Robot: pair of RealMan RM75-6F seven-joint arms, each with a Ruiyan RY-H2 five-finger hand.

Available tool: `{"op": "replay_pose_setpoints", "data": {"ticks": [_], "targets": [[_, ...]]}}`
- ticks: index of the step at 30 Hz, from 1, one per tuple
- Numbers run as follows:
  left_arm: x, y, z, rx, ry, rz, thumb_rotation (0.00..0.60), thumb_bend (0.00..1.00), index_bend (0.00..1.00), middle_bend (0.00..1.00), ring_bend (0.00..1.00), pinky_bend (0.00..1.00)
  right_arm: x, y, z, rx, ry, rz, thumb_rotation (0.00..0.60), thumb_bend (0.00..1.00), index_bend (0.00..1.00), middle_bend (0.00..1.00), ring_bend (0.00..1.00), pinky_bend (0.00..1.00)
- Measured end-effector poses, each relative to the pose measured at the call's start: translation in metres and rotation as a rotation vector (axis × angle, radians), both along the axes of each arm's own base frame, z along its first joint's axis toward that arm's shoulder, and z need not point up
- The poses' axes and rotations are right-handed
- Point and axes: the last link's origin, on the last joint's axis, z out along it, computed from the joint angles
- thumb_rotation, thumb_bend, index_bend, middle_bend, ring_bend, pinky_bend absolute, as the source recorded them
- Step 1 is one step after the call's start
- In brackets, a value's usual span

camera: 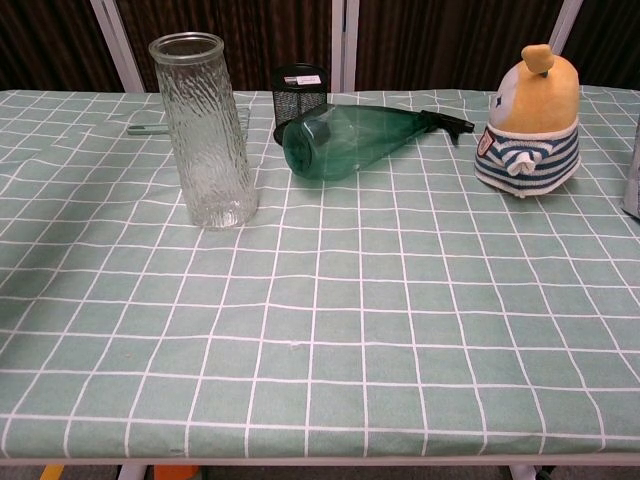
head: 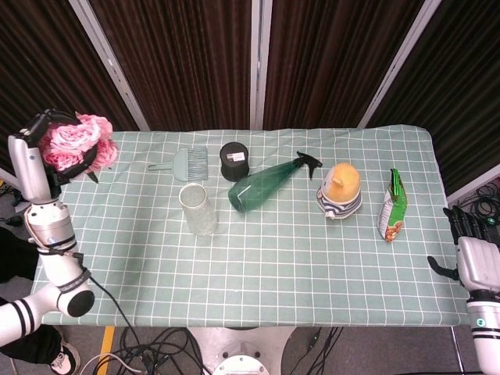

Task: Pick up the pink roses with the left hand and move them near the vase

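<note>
One left robot hand (head: 48,147) grips the pink roses (head: 76,141) above the desk's (head: 258,273) far-left corner, well apart from the glass vase (head: 198,208); right robot hand (head: 473,262) hangs empty, fingers apart.
</note>
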Motion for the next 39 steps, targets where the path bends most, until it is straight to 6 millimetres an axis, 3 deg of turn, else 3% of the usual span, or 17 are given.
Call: {"op": "replay_pose_setpoints", "data": {"ticks": [9, 15, 20, 28, 34, 39], "targets": [[0.015, 0.006, 0.016, -0.191, -0.541, -0.05, 0.6, 0.31, 0.51, 0.53, 0.53, 0.73, -0.004, -0.001, -0.001, 0.002, -0.009, -0.01, 0.6, 0.16, 0.0, 0.0, 0.0, 0.0], [0.024, 0.011, 0.027, -0.3, -0.768, -0.113, 0.6, 0.31, 0.5, 0.53, 0.53, 0.73, -0.005, -0.001, -0.002, 0.006, -0.016, -0.012, 0.6, 0.16, 0.0, 0.0, 0.0, 0.0], [0.036, 0.005, 0.024, -0.393, -0.829, -0.142, 0.6, 0.31, 0.5, 0.53, 0.53, 0.73, -0.005, -0.002, -0.002, 0.005, -0.019, -0.013, 0.6, 0.16, 0.0, 0.0, 0.0, 0.0], [0.06, 0.001, 0.003, -0.506, -0.838, -0.183, 0.6, 0.31, 0.5, 0.53, 0.53, 0.73, -0.007, -0.002, -0.003, 0.005, -0.024, -0.016, 0.6, 0.16, 0.0, 0.0, 0.0, 0.0], [0.072, 0.006, -0.027, -0.56, -0.805, -0.178, 0.6, 0.31, 0.5, 0.53, 0.52, 0.73, -0.011, 0.0, 0.0, -0.003, -0.028, -0.028, 0.6, 0.16, 0.0, 0.0, 0.0, 0.0], [0.067, 0.013, -0.054, -0.589, -0.766, -0.142, 0.6, 0.31, 0.5, 0.53, 0.52, 0.72, -0.016, 0.002, 0.003, -0.01, -0.031, -0.037, 0.6, 0.16, 0.0, 0.0, 0.0, 0.0]]}}
